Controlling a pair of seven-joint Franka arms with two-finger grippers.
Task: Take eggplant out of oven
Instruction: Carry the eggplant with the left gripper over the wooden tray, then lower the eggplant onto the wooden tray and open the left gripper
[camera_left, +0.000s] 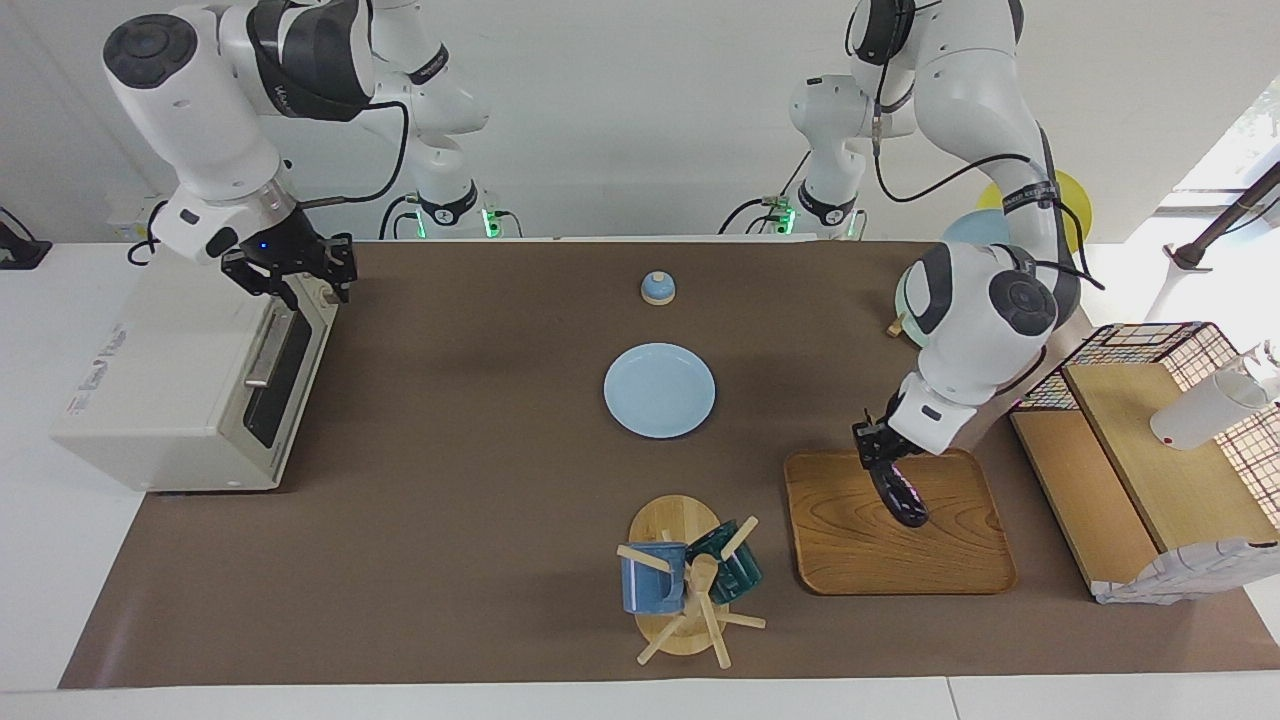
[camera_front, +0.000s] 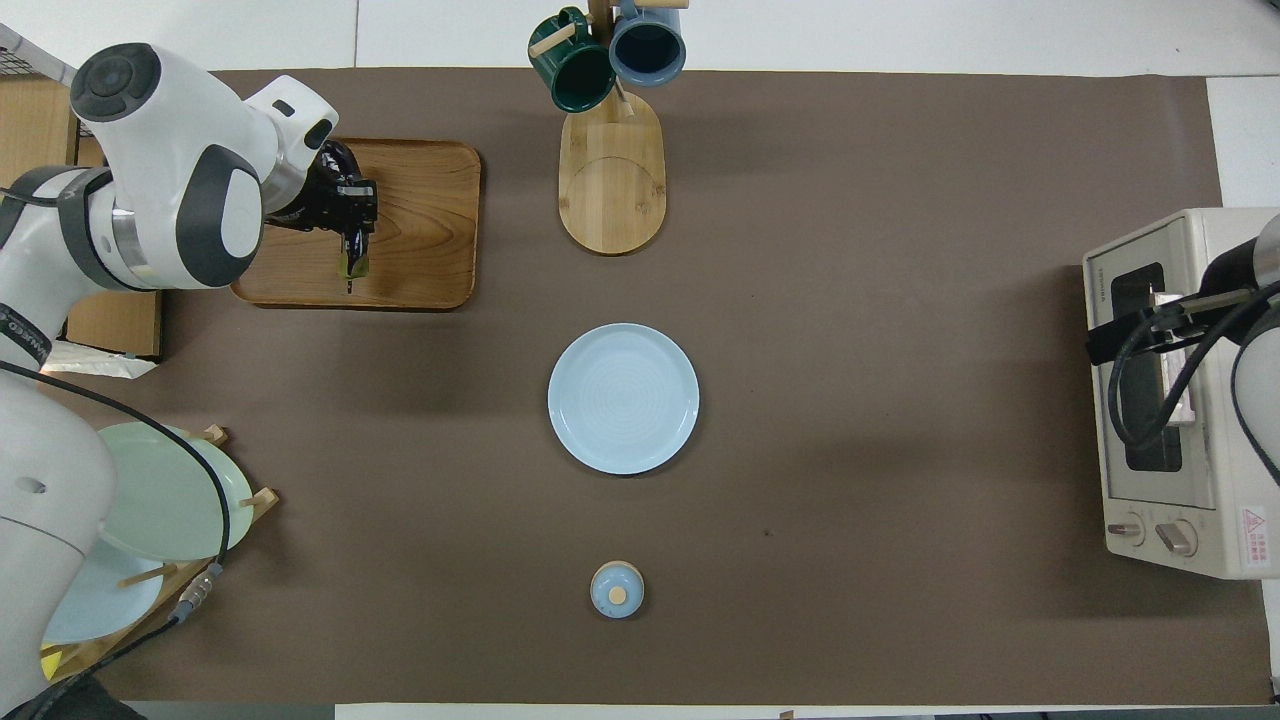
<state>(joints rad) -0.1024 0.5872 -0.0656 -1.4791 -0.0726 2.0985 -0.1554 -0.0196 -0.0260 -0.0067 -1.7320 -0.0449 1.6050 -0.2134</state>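
The left gripper hung over the wooden tray, jaws clenched on the eggplant. The right gripper hovered over the closed oven, jaws spread, holding nothing.

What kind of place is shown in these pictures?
Probably a robotics lab arranged as a mock kitchen: two robot arms work at a covered table holding a toaster oven, a mug tree and a plate rack.

Open mat around blue plate.
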